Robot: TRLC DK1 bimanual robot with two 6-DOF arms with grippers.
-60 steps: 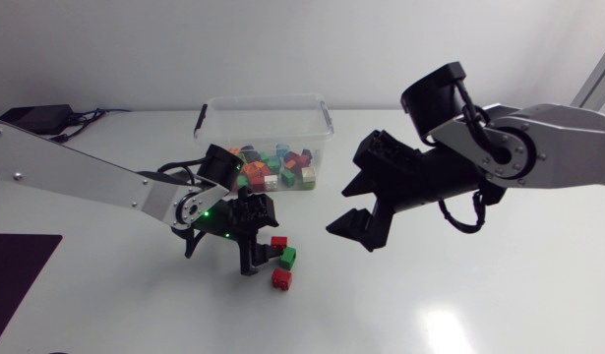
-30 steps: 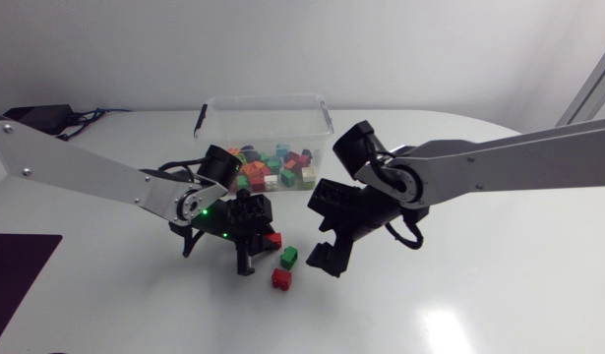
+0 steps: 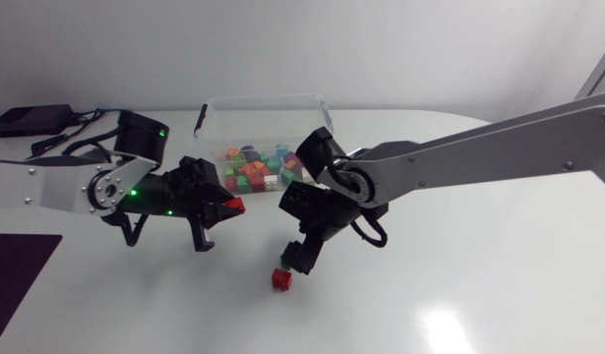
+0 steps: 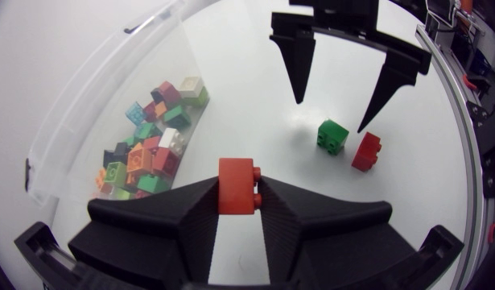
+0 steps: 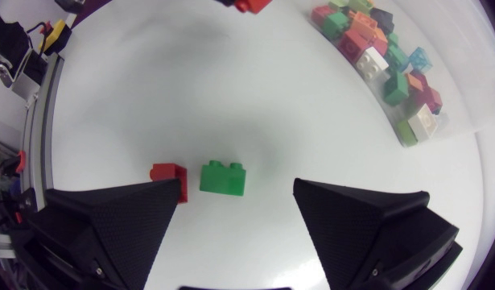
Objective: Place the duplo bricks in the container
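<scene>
- Head view: my left arm [image 3: 76, 187] comes in from the left, and the left jaws grasp a held red brick [image 3: 236, 205] clear of the surface [image 3: 479, 295]. It hangs beside the container [image 3: 268, 102] rather than over it, so I judge the carry is only half made. My right arm [image 3: 479, 147] reaches past the middle. The right jaws hang over a loose red brick [image 3: 281, 279] lying well short of the container.
- Left wrist view: my two fingers [image 4: 175, 213] pinch the held red brick [image 4: 236, 185] on opposite faces, studs sideways, which keeps it square for the drop. To one side lies the container [image 4: 86, 121] with its jumbled bricks [image 4: 150, 137]. Ahead, the right jaws stand released, points down, above a green brick [image 4: 333, 134] that sits just beside the loose red brick [image 4: 365, 151].
- Right wrist view: the right jaws are spread wide. The green brick [image 5: 223, 177] lies in the gap at the tips of the fingers [image 5: 126, 209], touched by neither, so green looks the likely target. The loose red brick [image 5: 168, 172] sits right at one tip; whether they touch, I cannot tell. A careless close could shove it aside.
</scene>
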